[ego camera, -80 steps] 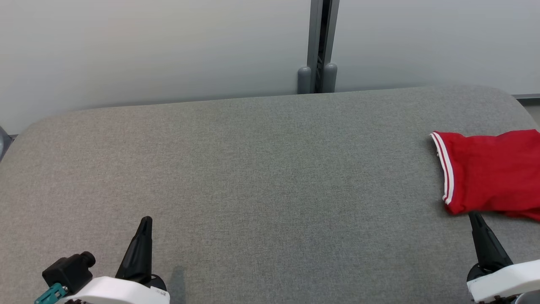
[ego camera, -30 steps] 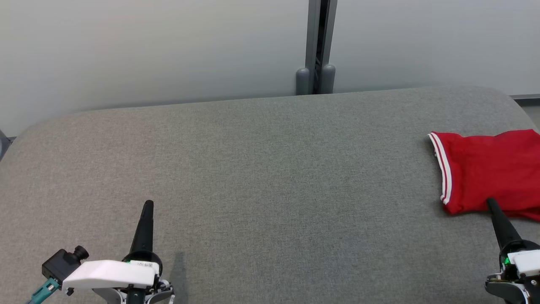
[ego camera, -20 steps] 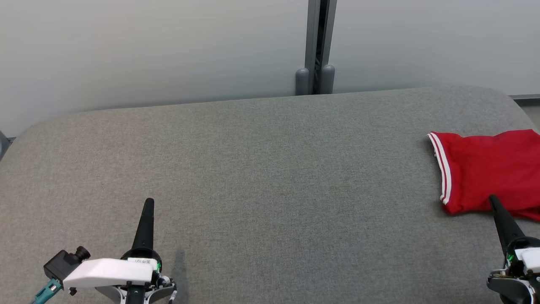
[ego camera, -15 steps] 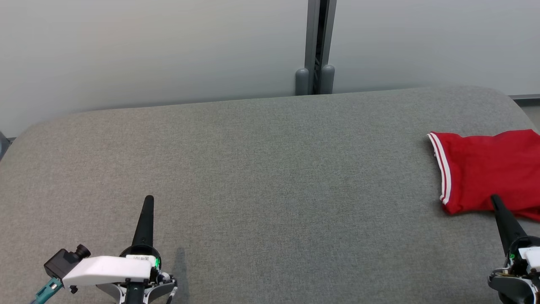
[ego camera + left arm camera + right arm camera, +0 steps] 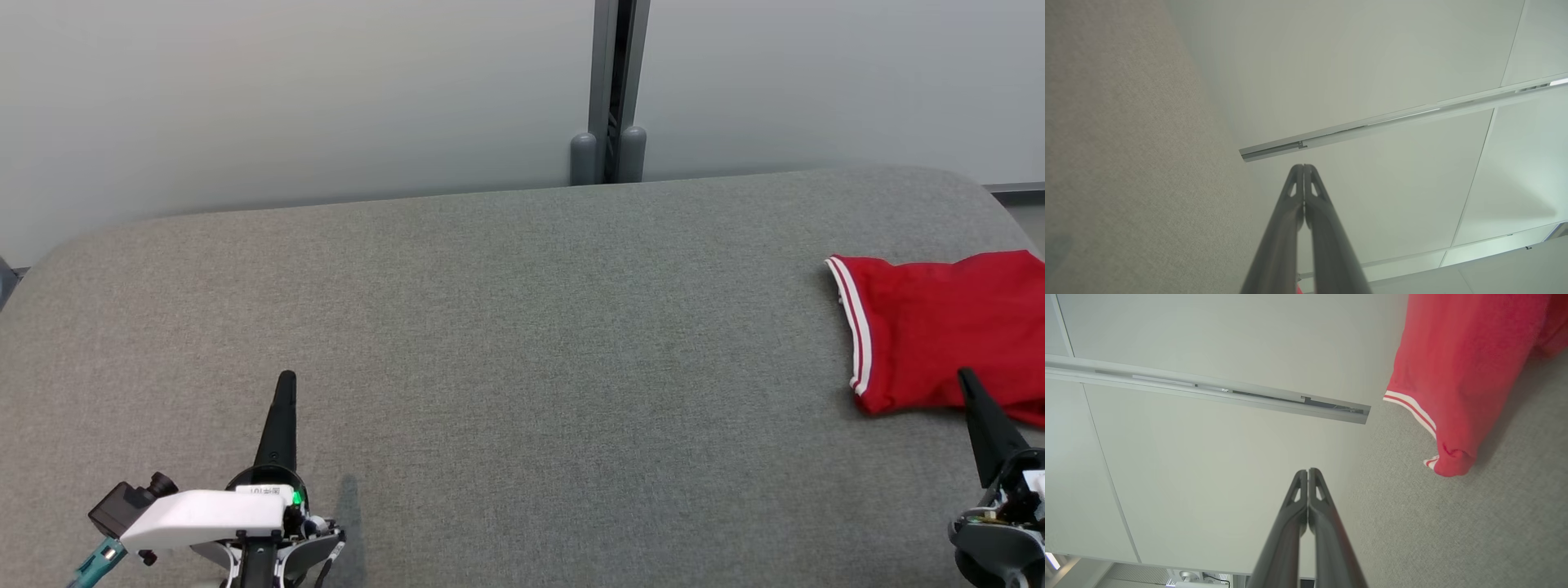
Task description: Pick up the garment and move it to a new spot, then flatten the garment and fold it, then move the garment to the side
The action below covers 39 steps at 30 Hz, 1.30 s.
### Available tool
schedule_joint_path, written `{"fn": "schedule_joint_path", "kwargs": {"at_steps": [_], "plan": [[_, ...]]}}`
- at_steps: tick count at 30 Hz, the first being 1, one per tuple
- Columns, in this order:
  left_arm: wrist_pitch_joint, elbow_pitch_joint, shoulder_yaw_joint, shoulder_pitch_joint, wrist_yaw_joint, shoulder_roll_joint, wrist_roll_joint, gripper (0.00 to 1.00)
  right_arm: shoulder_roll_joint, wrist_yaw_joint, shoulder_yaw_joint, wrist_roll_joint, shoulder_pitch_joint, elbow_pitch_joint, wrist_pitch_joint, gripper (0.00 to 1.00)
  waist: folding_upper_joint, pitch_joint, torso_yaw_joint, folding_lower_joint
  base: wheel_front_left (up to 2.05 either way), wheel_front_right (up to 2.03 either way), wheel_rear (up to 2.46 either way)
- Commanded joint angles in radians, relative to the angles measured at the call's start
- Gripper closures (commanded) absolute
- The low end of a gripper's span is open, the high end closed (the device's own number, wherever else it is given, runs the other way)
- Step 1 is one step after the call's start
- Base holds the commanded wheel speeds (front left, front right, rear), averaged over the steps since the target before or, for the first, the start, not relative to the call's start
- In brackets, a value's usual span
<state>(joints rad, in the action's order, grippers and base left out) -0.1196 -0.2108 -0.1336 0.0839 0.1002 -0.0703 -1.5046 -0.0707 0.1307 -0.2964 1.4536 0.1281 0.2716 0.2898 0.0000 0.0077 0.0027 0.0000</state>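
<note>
The garment [image 5: 939, 335] is red with a white-striped hem and lies folded at the right edge of the grey padded table [image 5: 506, 327]; its right part runs out of the head view. In the right wrist view the garment [image 5: 1461, 367] fills the upper right. My right gripper [image 5: 968, 377] is shut and empty, its tip raised in front of the garment's near edge. The same fingers press together in the right wrist view [image 5: 1308, 471]. My left gripper [image 5: 286, 377] stands shut and empty at the lower left, far from the garment. Its closed tips [image 5: 1304, 166] point up toward the wall.
A pale wall runs behind the table, with a grey vertical post [image 5: 612, 90] at the back middle. The table's rounded corners show at the far left and far right. A wide stretch of bare grey fabric lies between the two grippers.
Both grippers have drawn slightly back and risen, staying shut. The right tip has drifted a little to the right along the garment's near edge. The garment has not moved.
</note>
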Motion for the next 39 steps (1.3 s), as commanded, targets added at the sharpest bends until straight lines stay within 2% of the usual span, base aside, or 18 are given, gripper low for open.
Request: {"fn": "schedule_joint_path", "kwargs": {"at_steps": [1,21,39], "plan": [[-0.003,-0.003,0.005,0.019,0.009,0.001,-0.018,1.0,-0.008,0.0,-0.007,0.021,0.014,0.002,0.007,1.0,0.0,0.0,0.0,0.0,0.0,0.0,0.0],[-0.002,-0.036,0.013,0.044,0.035,0.021,-0.137,1.0,-0.007,0.0,-0.038,0.146,0.044,0.046,0.041,1.0,0.0,-0.002,-0.002,0.0,0.0,0.0,0.0],[-0.002,-0.036,0.012,0.043,0.034,0.02,-0.136,1.0,-0.003,0.0,-0.041,0.136,0.042,0.045,0.045,1.0,0.0,-0.002,-0.003,0.0,0.0,0.0,0.0]]}}
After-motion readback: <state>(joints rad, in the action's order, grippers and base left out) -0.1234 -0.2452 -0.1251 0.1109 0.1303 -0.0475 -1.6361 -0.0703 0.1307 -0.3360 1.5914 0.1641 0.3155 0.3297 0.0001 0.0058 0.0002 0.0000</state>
